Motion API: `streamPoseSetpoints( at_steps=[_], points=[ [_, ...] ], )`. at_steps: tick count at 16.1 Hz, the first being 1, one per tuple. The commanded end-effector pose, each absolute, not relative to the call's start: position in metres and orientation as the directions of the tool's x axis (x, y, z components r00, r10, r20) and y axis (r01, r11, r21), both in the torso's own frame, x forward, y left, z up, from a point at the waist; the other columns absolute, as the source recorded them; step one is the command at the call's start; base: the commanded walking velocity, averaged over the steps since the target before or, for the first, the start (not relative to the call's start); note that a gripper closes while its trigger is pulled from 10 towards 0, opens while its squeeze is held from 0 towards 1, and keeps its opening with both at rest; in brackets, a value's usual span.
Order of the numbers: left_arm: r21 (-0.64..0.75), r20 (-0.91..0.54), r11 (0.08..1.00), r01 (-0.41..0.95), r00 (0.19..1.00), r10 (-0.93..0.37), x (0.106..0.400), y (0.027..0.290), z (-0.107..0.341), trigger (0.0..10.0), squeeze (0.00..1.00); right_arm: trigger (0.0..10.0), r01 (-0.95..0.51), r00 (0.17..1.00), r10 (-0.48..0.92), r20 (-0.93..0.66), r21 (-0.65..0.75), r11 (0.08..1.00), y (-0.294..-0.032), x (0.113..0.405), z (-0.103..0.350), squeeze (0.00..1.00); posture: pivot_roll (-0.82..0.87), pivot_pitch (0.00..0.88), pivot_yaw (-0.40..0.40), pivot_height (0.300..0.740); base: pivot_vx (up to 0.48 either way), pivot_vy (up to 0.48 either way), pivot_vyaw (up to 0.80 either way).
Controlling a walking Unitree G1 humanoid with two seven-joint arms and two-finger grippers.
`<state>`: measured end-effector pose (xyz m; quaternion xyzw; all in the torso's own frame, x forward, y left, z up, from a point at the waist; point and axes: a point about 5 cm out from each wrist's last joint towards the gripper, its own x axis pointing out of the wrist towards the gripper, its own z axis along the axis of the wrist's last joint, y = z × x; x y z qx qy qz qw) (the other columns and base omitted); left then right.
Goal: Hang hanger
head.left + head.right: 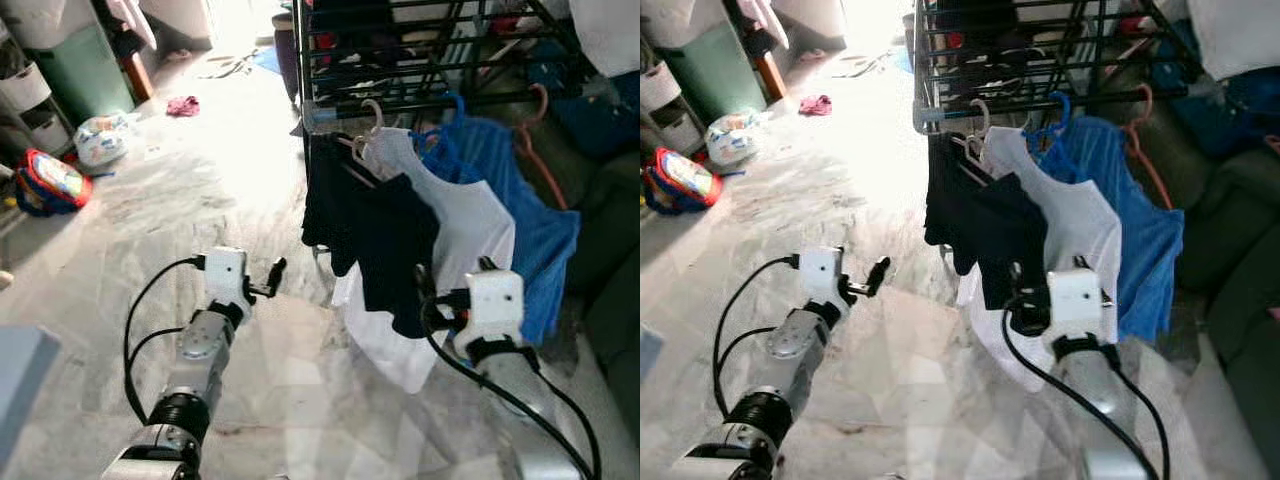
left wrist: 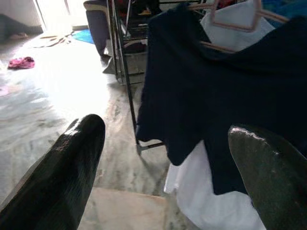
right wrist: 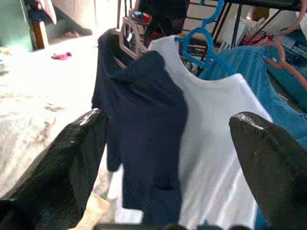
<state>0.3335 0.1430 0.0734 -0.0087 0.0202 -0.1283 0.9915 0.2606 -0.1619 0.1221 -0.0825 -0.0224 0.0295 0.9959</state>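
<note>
A black metal drying rack stands ahead. Three garments hang from its lower rail. A navy shirt hangs on a pale hanger, a white T-shirt on a blue hanger, and a blue shirt on an orange hanger. My right gripper is open just in front of the navy and white shirts, holding nothing; the right wrist view shows its fingers spread wide. My left gripper is open and empty over the floor, left of the navy shirt.
The floor is pale marble. A red bag, a white plastic bag and a green bin lie at the far left. A pink cloth lies further back. A dark sofa borders the right.
</note>
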Motion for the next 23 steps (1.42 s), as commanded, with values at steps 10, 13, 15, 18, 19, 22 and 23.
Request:
streamPoseSetpoints(
  at_steps=[10,13,15,18,19,22,23],
  points=[
    [-0.026,-0.023,0.944,0.328,0.944,-0.328,0.327,0.133,0.07,10.0,0.0,10.0,0.009,0.997,0.005,0.075,-0.179,0.984,-0.171,0.257,0.127,0.0,-0.14,0.113,0.1,0.74,0.0,0.217,0.0],
    [-0.055,-0.003,0.927,0.372,0.928,-0.372,0.323,0.127,0.07,10.0,0.0,10.0,0.028,0.997,-0.013,0.08,-0.189,0.982,-0.175,0.255,0.127,0.0,-0.14,0.098,0.098,0.74,0.201,0.0,0.0],
    [-0.057,0.0,0.922,0.383,0.923,-0.384,0.323,0.125,0.07,10.0,0.0,10.0,0.031,0.997,-0.016,0.079,-0.194,0.981,-0.176,0.256,0.127,0.0,-0.14,0.092,0.098,0.74,0.373,0.0,0.0],
    [-0.062,0.003,0.919,0.39,0.921,-0.39,0.324,0.124,0.071,10.0,0.0,10.0,0.034,0.997,-0.019,0.08,-0.196,0.98,-0.176,0.258,0.127,0.0,-0.15,0.086,0.1,0.74,0.425,0.0,0.0],
    [-0.064,0.005,0.917,0.393,0.919,-0.393,0.324,0.123,0.071,10.0,0.0,10.0,0.036,0.997,-0.02,0.08,-0.197,0.98,-0.177,0.259,0.127,0.0,-0.15,0.087,0.099,0.74,0.428,0.0,0.0],
    [-0.079,0.002,0.911,0.405,0.914,-0.406,0.322,0.12,0.07,10.0,0.0,10.0,0.042,0.996,-0.026,0.083,-0.193,0.98,-0.177,0.258,0.128,0.0,-0.15,0.093,0.099,0.74,0.431,0.0,0.0],
    [-0.081,0.001,0.909,0.408,0.912,-0.409,0.322,0.119,0.069,10.0,0.0,10.0,0.043,0.996,-0.027,0.083,-0.194,0.98,-0.177,0.258,0.128,0.0,-0.15,0.094,0.099,0.74,0.431,0.0,0.0]
  ],
)
